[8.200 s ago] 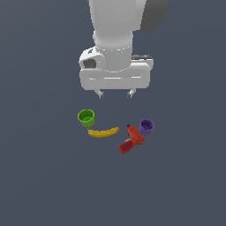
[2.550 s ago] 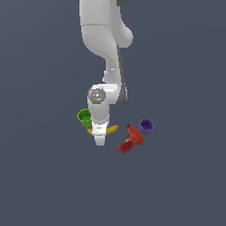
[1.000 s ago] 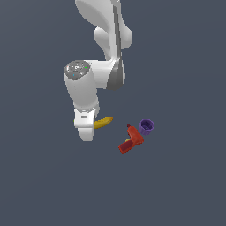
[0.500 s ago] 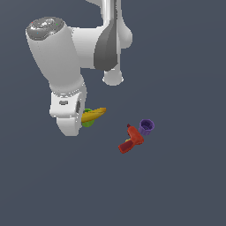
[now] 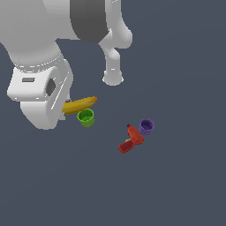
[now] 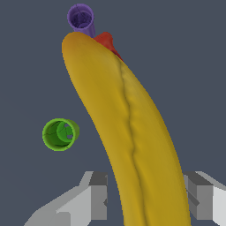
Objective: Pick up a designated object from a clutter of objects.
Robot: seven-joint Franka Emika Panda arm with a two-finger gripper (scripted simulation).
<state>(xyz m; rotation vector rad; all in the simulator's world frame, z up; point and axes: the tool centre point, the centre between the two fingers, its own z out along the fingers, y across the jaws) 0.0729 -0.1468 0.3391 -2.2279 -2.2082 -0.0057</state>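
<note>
Dark grey floor w/ clutter below; white gripper pinches slim curved yellow banana, lifted clear — pick basically done.

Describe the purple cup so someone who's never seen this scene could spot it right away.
Start at the big white robot arm, whose end effector holds the yellow banana. Go toward the exterior view's right, past the green cup, to the red drill-shaped toy. The purple cup stands right against the toy's far side: the only purple thing, a small open-topped cup.
</note>
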